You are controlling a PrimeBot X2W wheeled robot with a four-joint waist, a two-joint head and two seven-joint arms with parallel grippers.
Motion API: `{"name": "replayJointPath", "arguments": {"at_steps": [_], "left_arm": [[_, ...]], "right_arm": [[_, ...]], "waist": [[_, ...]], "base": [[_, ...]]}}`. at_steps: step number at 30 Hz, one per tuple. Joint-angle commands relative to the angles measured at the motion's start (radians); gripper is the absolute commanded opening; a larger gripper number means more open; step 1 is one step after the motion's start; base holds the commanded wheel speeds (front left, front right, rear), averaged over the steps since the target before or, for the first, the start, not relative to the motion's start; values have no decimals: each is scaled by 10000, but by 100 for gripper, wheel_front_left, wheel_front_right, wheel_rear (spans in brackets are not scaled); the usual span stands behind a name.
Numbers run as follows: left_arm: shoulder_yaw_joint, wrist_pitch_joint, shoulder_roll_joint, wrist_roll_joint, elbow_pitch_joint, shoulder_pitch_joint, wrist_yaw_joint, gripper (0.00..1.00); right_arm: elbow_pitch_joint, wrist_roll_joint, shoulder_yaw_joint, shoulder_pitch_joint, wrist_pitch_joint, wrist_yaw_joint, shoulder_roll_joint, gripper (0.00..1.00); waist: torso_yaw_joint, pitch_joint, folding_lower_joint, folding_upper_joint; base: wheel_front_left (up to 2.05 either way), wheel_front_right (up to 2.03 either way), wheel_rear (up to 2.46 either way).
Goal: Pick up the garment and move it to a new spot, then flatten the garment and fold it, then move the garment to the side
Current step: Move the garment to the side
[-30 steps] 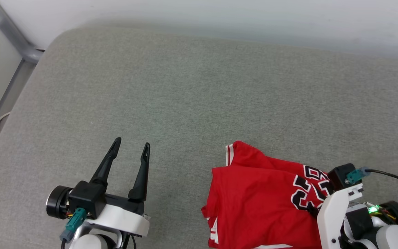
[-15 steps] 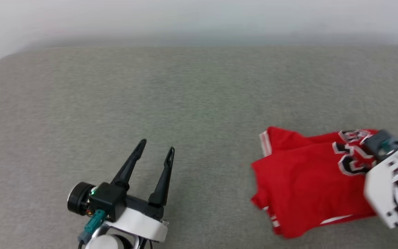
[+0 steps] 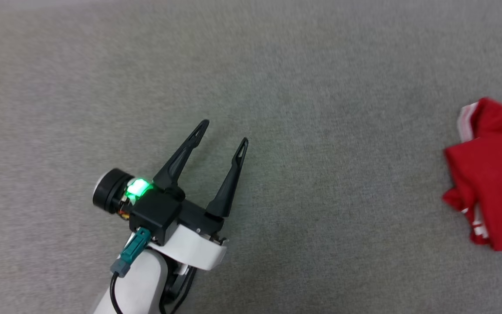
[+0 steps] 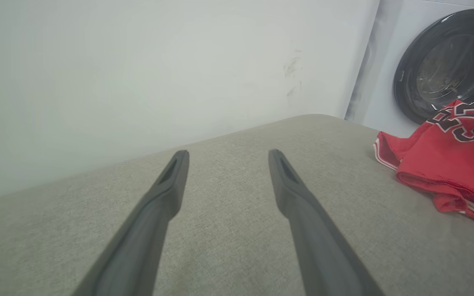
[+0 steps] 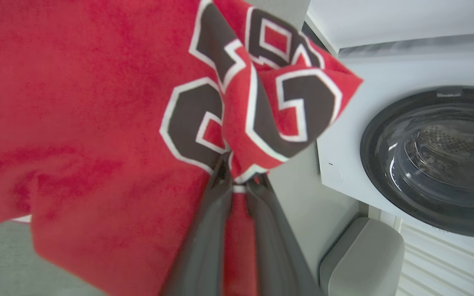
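- Garment point(image 3: 490, 174): a red jersey-style shirt, bunched at the right edge of the head view and partly cut off by the frame. A white striped trim shows at its upper left corner.
- It rests on a grey fabric-covered surface point(image 3: 303, 87), well apart from my left tool.
- My left tool point(image 3: 225, 131) sits left of centre over bare grey fabric. Its two long dark fingers are spread wide with nothing between them, and a green light point(image 3: 137, 187) glows on its wrist.
- In my left wrist view, the left tool point(image 4: 227, 153) points toward a plain pale wall point(image 4: 138, 74). The garment point(image 4: 442, 164) lies crumpled at the right, its lettered part raised above the rest.
- Behind it there stands a white washing machine point(image 4: 447, 70) with a dark round door.
- In my right wrist view, my right tool point(image 5: 239, 181) is closed, its fingertips pinching a fold of the garment point(image 5: 76, 123) just below the black-and-white lettering point(image 5: 261, 102).
- The red cloth drapes down the left of that view, and the washing machine point(image 5: 434, 156) is on the right.
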Motion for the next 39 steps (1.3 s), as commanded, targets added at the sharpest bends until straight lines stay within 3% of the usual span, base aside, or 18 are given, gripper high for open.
{"name": "replayJointPath", "arguments": {"at_steps": [1,12,22,23,25,26,33,39], "left_arm": [[-89,-22,142,39,-80,-276,-15,100],[-323,-22,703,298,-751,-1225,-15,100],[-94,-22,762,359,-1252,-1419,21,100],[-88,-22,743,347,-1233,-1395,29,100],[-67,-22,711,317,-1181,-1330,40,100],[-49,-22,690,299,-1150,-1294,57,100],[238,-22,426,82,-869,-900,110,100],[910,-22,256,-207,-407,-180,240,100]], "right_arm": [[484,-64,-208,-233,-324,-21,-44,0],[3511,-991,-2347,-1474,-2276,-19,725,0],[4800,-1922,-3583,-2352,-2893,-19,1411,0],[4863,-2040,-3666,-2371,-2884,-21,1480,7],[4934,-2291,-3774,-2362,-2861,-19,1571,87],[4957,-2451,-3878,-2378,-2851,-21,1587,100],[4400,-3150,-4178,-2364,-2780,-21,1957,100],[3000,-2834,-3972,-2201,-2950,-19,2551,100]], "waist": [[-460,869,-1,0],[-440,2224,-1,0],[-11,2645,-1,0],[31,2607,-1,0],[96,2490,-1,0],[126,2405,-1,0],[241,1231,-1,0],[389,-197,-1,0]], "base": [[0,0,0],[0,0,0],[0,0,0],[0,0,0],[0,0,0],[0,0,0],[0,0,0],[0,0,0]]}}
